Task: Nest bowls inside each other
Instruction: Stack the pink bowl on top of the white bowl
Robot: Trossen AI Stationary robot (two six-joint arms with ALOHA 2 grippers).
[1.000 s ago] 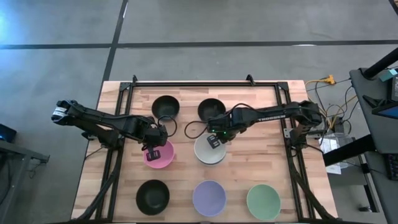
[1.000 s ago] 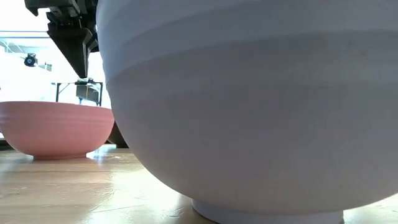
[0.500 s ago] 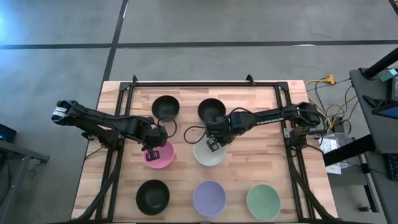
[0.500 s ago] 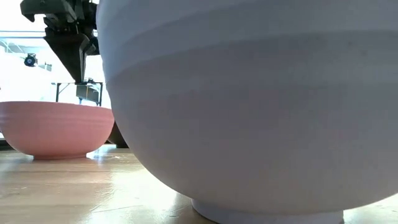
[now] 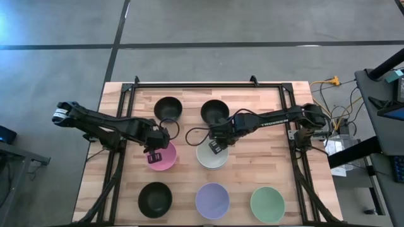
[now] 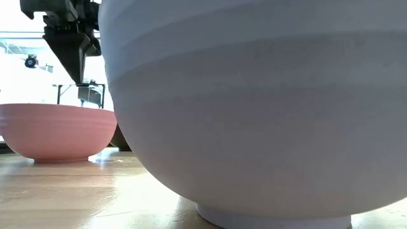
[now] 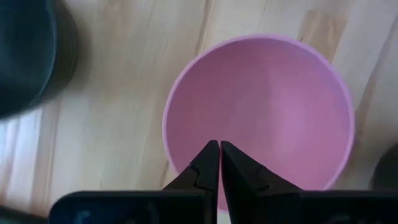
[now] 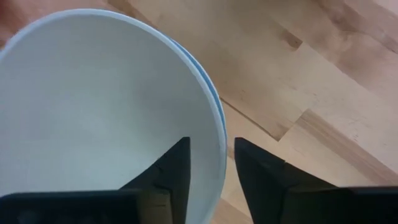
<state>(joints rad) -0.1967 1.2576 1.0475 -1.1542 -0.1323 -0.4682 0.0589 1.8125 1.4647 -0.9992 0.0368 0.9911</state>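
Right gripper (image 8: 208, 165) parted, fingers straddling the rim of the white bowl (image 8: 93, 106), one inside, one outside, just letting go of it. Beneath that rim, a thin blue edge: a blue bowl (image 8: 213, 93) already nested under the white one, seemingly. Risk here: catching the upper rim on the way out and lifting the white bowl alone, or dragging the lower one askew if the two stick together. Smooth wall, narrow pad contact, so slipping or tilting likely on a shallow bite.

Left gripper (image 7: 219, 155) closed, tips pressed together with nothing between them, hanging above the near rim of the pink bowl (image 7: 261, 112). In that state, no grasp possible; descending without opening would knock the rim and skid the bowl across the wooden table (image 5: 259, 126).

Beyond both grippers, two black bowls (image 5: 167, 108); on the nearer side, a third black bowl (image 5: 154, 198), the lavender bowl (image 5: 212, 200) and the green bowl (image 5: 267, 203), all well apart. Also worth watching: both arms close at mid-table, a crossing move inviting a bump.
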